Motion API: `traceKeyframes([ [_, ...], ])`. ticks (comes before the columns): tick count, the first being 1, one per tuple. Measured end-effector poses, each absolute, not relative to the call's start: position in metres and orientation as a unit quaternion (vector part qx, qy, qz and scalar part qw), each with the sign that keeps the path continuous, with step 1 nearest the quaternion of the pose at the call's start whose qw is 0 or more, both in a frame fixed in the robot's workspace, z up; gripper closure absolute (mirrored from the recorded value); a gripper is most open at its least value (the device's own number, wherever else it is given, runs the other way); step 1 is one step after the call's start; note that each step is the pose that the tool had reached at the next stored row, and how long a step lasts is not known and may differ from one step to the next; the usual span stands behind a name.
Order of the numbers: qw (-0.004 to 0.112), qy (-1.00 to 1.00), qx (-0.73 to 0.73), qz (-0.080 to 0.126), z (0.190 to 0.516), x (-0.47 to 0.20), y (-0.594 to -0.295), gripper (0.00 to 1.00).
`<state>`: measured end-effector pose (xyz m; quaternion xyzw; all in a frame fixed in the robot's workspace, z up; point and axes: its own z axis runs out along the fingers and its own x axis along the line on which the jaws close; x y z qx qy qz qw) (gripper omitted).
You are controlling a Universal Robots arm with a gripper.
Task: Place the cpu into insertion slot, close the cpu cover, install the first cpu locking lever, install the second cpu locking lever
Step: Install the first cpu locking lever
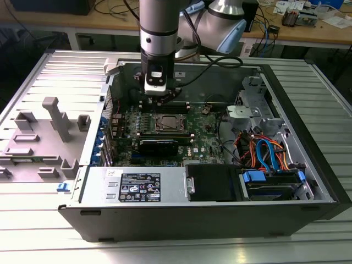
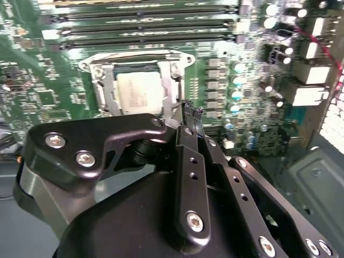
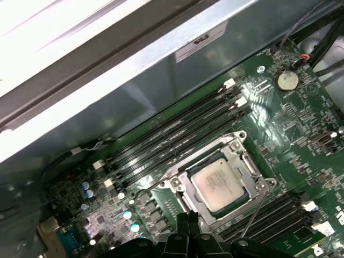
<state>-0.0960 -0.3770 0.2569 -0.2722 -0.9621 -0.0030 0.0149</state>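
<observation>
1. so, arm (image 1: 159, 33) hung over the open pc case (image 1: 192, 223), wrist pointing down at the motherboard (image 1: 203, 137), nr the case's back wall.
2. gripper (image 2: 192, 112): fingers (image 2: 188, 161) clenched, black tips pressed together, nothing seen betw them, so grasping nothing.
3. in both wrist views the tips sat just beside the socket's edge, above the board. contact w/ the board: couldn't tell.
4. cpu (image 3: 219, 185) sat flat in the socket, dull silver top facing up.
5. cpu cover (image 2: 106, 88) lay down around the cpu, chip top visible thru its window.
6. one thin wire lever (image 3: 252, 215) ran off a socket corner at an angle in the first wrist view. latched or not: couldn't tell.
7. memory slots (image 3: 177, 134) ran alongside the socket, betw it and the case wall. a round coin cell (image 3: 286, 80) lay nr one end of them.
8. exterior view: black expansion card (image 1: 158, 146) just beside the socket on the camera side. psu (image 1: 137, 187) w/ black label along the case's front wall.
9. orange/blue cables (image 1: 264, 151) bunched at the exterior view's right. grey fixtures (image 1: 58, 118) stood outside the case on the grooved table (image 1: 165, 250), at the exterior view's left.
</observation>
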Motion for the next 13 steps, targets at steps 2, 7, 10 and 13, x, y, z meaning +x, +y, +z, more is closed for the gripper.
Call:
traceKeyframes([
  [2, 0.015, -0.962, -0.272, -0.003, 0.257, -0.103, -0.377, 0.89],
  [7, 0.015, -0.967, -0.254, -0.003, 0.257, -0.112, -0.377, 0.89],
  [10, 0.015, -0.969, -0.247, -0.003, 0.263, -0.113, -0.377, 0.89],
  [13, 0.015, -0.969, -0.245, -0.003, 0.274, -0.114, -0.377, 0.89],
])
